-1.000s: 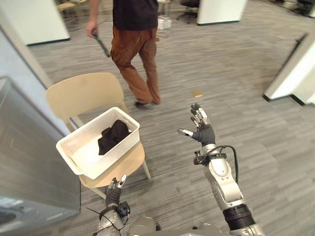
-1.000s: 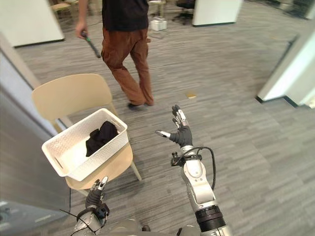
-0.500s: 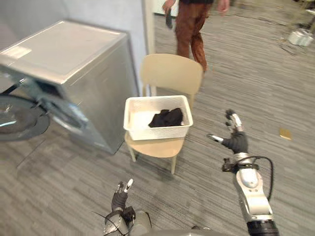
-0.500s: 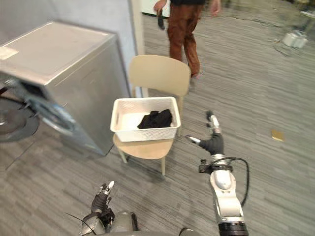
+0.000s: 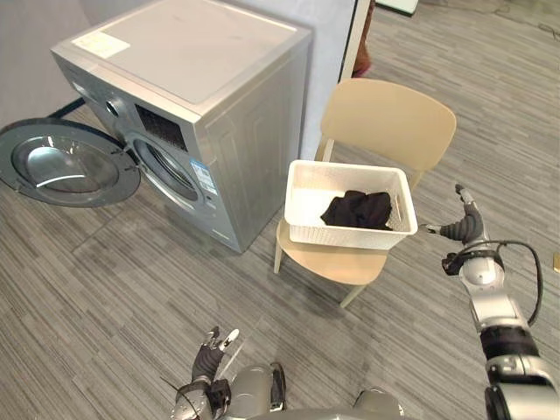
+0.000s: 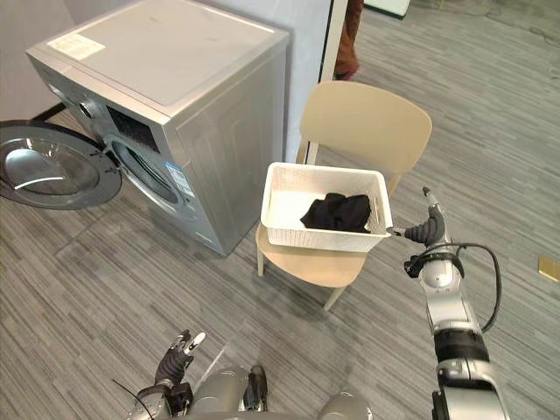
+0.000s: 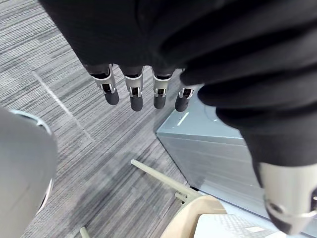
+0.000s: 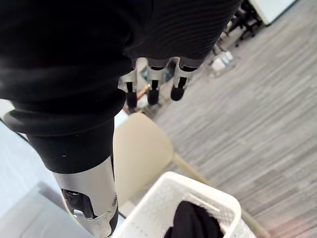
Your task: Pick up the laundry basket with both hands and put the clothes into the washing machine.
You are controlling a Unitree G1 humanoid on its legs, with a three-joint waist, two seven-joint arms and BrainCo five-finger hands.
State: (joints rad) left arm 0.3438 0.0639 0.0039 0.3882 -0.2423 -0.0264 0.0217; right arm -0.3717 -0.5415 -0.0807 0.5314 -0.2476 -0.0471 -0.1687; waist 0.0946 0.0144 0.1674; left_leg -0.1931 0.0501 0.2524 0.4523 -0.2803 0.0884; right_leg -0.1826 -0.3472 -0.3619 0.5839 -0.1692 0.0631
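Note:
A white laundry basket with a black garment in it stands on the seat of a beige wooden chair. To its left is a silver front-loading washing machine with its round door swung wide open. My right hand hovers open just right of the basket's right rim, apart from it, its thumb pointing at the rim. My left hand is low at the bottom, well short of the basket, fingers straight and empty. The right wrist view looks down on the basket and garment.
A pale wall panel rises behind the machine and chair. A person's leg in brown trousers shows at the top behind that panel. Grey striped carpet spreads in front of the machine.
The camera has swung left, so the machine and chair now sit more centrally and the open door shows fully. My right hand has closed in beside the basket's right rim. The person is now mostly out of view.

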